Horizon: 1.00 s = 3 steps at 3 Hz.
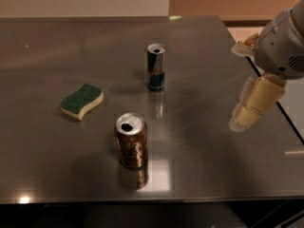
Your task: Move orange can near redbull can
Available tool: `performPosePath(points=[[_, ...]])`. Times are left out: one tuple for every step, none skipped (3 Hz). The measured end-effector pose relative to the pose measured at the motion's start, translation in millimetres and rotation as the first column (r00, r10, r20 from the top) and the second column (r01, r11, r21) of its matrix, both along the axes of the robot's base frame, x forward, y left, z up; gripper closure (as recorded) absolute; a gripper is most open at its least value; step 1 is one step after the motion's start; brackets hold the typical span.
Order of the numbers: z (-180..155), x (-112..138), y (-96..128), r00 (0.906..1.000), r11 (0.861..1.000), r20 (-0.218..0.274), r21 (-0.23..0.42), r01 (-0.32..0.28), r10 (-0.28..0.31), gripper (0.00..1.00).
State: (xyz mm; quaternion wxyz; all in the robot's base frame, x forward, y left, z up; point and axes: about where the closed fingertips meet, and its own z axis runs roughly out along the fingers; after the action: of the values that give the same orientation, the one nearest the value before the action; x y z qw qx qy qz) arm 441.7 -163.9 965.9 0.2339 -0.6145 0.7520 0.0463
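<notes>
The orange can [130,140] stands upright near the front middle of the steel table [213,165]; it is coppery brown with a silver top. The redbull can [156,66] stands upright farther back, slim, blue and silver. The two cans are well apart, the redbull can behind and slightly right of the orange can. My gripper [243,119] hangs over the right part of the table, pointing down and left. It is far right of both cans, touches neither and holds nothing that I can see.
A green and yellow sponge [82,100] lies on the left, level between the two cans. The table's right edge [280,108] runs just under my arm. The front edge is close below the orange can.
</notes>
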Motion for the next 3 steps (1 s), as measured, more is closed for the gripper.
performPosePath(points=[[-12.8,0.9,39.4,0.9989,0.990,0.003,0.131,-0.046,0.046,0.00],[-34.5,-5.3,89.8,0.9913,0.962,-0.030,0.246,-0.117,0.128,0.00],[-46.6,-9.6,117.7,0.9830,0.938,-0.048,0.309,-0.154,0.177,0.00]])
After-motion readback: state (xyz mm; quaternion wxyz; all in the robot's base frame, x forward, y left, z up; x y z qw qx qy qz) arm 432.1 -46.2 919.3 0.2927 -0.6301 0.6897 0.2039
